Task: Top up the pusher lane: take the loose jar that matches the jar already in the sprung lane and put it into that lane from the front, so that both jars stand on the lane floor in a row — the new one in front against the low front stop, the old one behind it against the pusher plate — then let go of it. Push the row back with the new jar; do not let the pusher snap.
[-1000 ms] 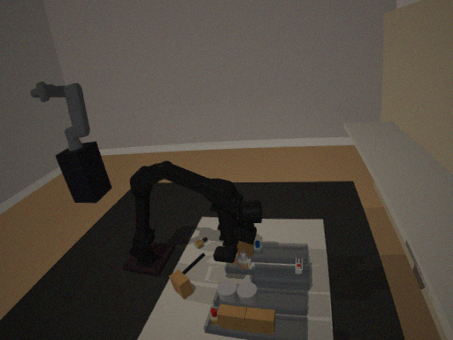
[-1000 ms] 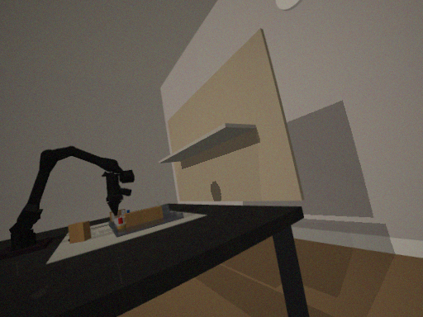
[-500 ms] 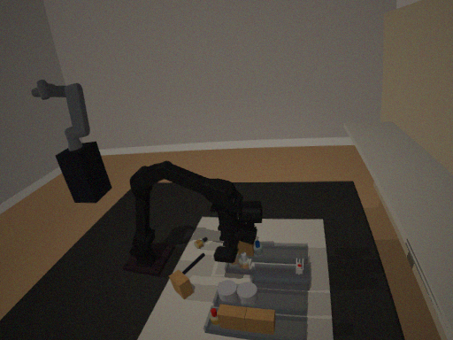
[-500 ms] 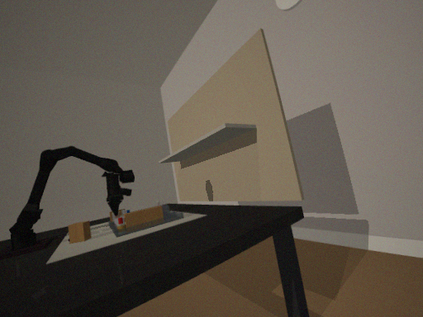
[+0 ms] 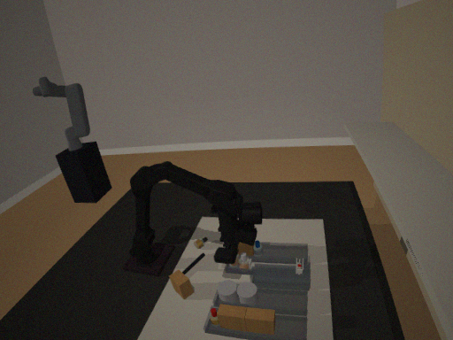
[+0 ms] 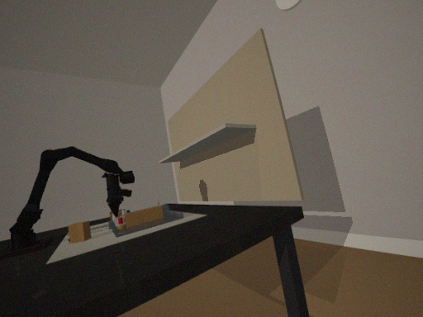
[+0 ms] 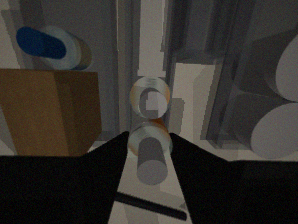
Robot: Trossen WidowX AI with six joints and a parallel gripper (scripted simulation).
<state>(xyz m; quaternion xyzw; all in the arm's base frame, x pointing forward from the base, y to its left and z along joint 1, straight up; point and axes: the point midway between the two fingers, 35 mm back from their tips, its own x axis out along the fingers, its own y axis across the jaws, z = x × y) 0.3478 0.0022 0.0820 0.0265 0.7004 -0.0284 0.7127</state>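
My gripper [image 7: 149, 136] [image 5: 226, 257] [image 6: 116, 214] points down at the front of the sprung lane, shut on a jar with a pale grey cap [image 7: 152, 167]. That jar looks roughly upright; the fingers hide most of it in the top and exterior views. The matching lane jar [image 7: 152, 102] [image 5: 243, 260] stands just behind it, in line. The two look touching or almost touching in the wrist view. The white pusher strip [image 7: 151, 45] [image 5: 274, 265] runs back from the lane jar to a white piece with a red mark [image 5: 299, 266]. The low front stop and the held jar's base are hidden.
A brown box [image 7: 45, 110] and blue-capped jar [image 7: 72, 50] [image 5: 257, 248] stand left of the lane in the wrist view. Pale round containers [image 5: 227, 289] [image 7: 280, 132] stand right. Beyond are a red-capped jar [image 5: 214, 316] and boxes [image 5: 232, 318]. A black bar [image 5: 194, 263] and block [image 5: 181, 284] lie in front.
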